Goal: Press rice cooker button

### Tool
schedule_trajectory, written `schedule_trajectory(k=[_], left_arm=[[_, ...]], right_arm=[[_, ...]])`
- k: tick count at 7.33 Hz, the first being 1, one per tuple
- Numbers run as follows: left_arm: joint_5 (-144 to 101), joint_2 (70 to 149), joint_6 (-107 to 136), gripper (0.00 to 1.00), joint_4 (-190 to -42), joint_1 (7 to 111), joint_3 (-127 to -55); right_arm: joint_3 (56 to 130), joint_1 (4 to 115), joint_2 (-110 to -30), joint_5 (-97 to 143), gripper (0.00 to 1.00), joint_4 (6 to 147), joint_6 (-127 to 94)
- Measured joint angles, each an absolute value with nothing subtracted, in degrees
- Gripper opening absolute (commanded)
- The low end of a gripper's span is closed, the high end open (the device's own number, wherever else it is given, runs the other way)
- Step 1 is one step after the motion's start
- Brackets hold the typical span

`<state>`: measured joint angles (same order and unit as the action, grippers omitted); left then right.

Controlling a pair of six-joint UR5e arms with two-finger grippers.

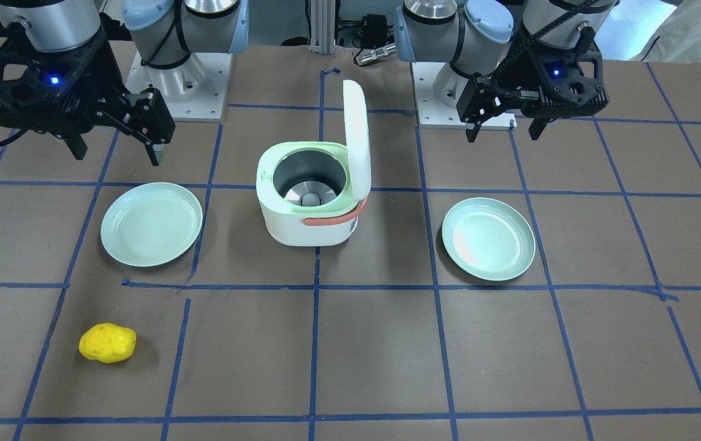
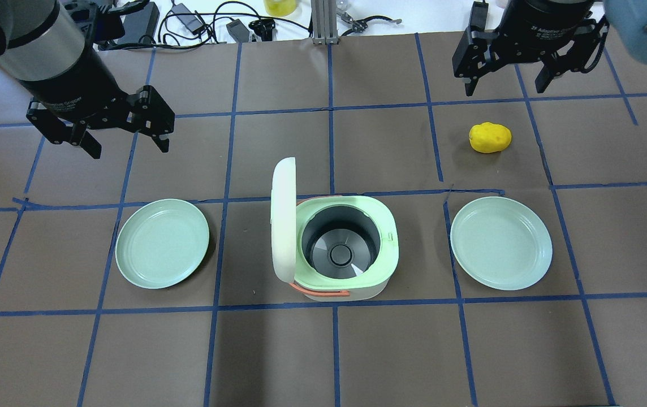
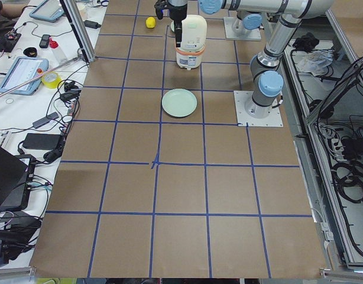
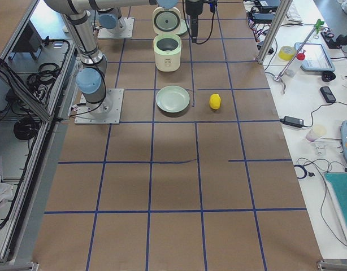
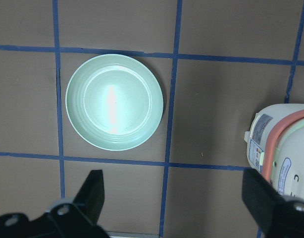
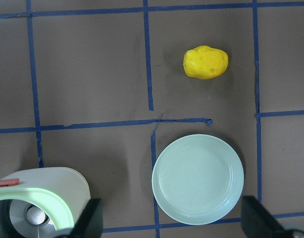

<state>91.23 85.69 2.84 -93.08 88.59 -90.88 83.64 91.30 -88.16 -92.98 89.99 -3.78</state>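
Observation:
The rice cooker (image 2: 357, 288) is white with a green rim and an orange handle, and stands mid-table with its lid (image 2: 284, 220) upright and open. Its pot is empty. It also shows in the front view (image 1: 310, 229). I cannot make out a button on it. My left gripper (image 2: 129, 148) is open and empty, and hovers beyond the left plate, clear of the cooker. In the left wrist view the cooker's side (image 5: 280, 148) is at the right edge. My right gripper (image 2: 504, 86) is open and empty, high over the far right.
A pale green plate (image 2: 162, 243) lies left of the cooker and another (image 2: 500, 243) lies right of it. A yellow potato (image 2: 490, 137) lies beyond the right plate, below my right gripper. Blue tape lines grid the brown table.

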Motion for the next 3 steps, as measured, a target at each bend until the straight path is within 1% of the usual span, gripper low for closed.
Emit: schedule_trajectory(k=[3], left_arm=[[91.23,85.70,2.83,1.00,-93.08,88.59,-90.88]], right_arm=[[83.76,91.39,-88.16,-92.69,1.00,89.70,-3.80]])
